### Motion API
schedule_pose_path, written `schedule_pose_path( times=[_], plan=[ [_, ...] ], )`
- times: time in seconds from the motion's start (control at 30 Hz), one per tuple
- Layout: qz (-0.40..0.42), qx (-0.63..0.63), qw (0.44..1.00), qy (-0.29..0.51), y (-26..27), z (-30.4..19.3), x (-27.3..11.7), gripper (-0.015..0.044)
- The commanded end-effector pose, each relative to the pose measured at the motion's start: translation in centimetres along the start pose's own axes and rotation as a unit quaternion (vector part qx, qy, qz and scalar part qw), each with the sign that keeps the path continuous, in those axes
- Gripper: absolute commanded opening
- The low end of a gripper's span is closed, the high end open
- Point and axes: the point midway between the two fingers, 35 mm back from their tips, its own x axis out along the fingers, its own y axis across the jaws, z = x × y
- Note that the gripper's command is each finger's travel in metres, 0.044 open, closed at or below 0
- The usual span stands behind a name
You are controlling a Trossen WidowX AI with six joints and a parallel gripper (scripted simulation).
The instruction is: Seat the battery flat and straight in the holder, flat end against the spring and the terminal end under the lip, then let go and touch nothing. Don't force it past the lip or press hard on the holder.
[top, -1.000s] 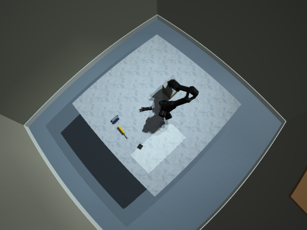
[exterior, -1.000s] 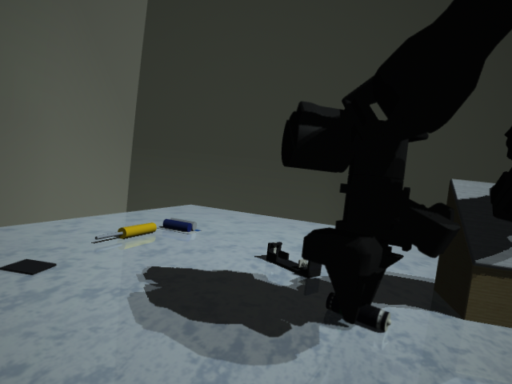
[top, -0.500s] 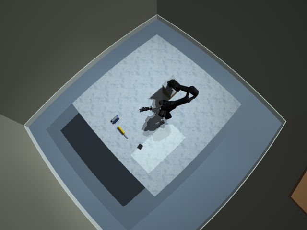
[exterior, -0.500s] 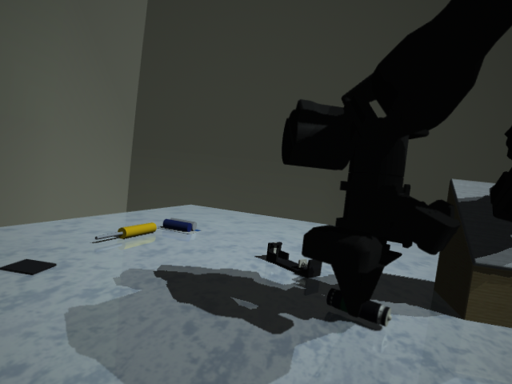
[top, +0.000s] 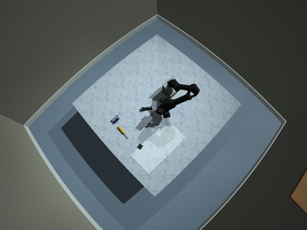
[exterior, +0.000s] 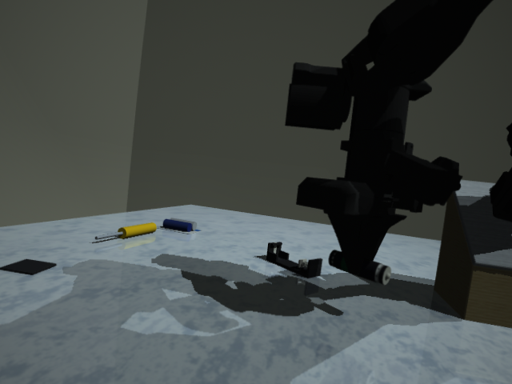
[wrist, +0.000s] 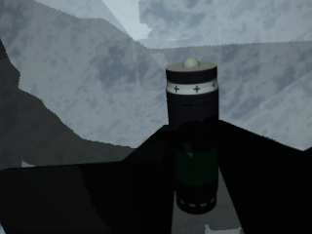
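Glossy yellow plastic-looking screwdriver handle (top: 121, 130) (exterior: 138, 230).

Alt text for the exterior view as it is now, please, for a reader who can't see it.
A black robot hand grips a battery around its middle, its terminal end toward the lower right. Just left of it, an unfilled black battery holder sits on the mottled pale tabletop; farther left lie a yellow-handled screwdriver and a flat black square.
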Motion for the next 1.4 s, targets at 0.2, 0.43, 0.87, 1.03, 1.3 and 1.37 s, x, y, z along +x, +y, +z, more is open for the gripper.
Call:
schedule_pose_path(
  times=[0.2, 0.43, 0.87, 1.03, 1.3, 1.37],
  plan=[
    [0.002, 0.279, 0.96, 0.006, 0.4, -3.0, -0.7, 0.0064],
    [0.001, 0.474, 0.881, 0.008, 1.0, -5.3, -1.0, 0.0064],
    [-0.006, 0.773, 0.635, 0.014, 3.0, -9.6, -1.9, 0.0064],
    [-0.006, 0.858, 0.514, 0.013, 3.8, -11.0, -2.1, 0.0064],
    [-0.006, 0.954, 0.298, 0.013, 5.2, -13.1, -2.4, 0.0064],
    [-0.006, 0.97, 0.241, 0.012, 5.6, -13.7, -2.5, 0.0064]
  ],
)
